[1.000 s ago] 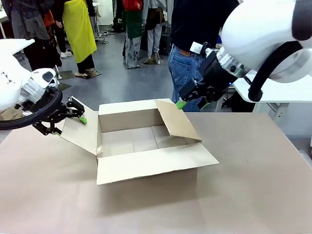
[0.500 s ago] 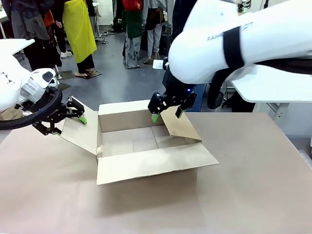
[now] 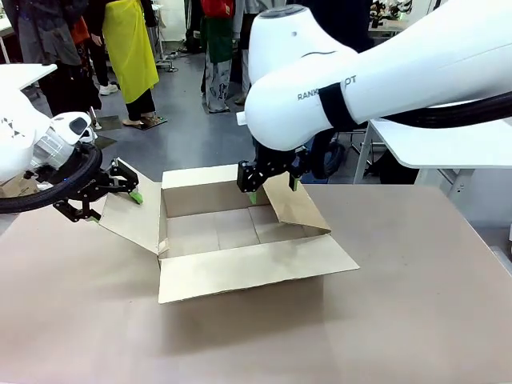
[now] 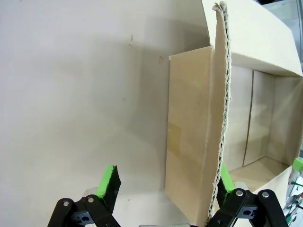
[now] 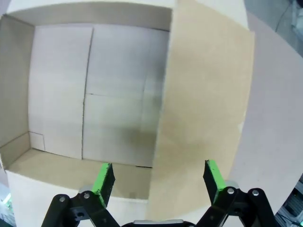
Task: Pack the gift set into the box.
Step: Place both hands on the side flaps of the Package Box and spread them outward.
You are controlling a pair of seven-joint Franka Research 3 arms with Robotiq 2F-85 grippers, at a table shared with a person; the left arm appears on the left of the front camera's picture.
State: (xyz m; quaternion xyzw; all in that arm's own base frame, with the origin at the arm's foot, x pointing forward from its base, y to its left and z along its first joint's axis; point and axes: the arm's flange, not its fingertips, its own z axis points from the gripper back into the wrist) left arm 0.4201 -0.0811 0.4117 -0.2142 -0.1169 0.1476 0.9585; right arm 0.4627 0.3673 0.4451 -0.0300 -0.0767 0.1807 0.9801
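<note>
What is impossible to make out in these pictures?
- Front view: near floor of the box, hidden by its near flap.
- Left wrist view: whether the left tool touches the left flap; the flap's edge covers one pad.
- Right wrist view: the right tool's base, cut off by the bottom edge.

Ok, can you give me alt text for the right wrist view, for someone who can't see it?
The right gripper hangs open above the brown box, looking down onto its bare cardboard floor. One flap slants across the picture's right half, its edge running down between the two green pads; contact cannot be told.
</note>
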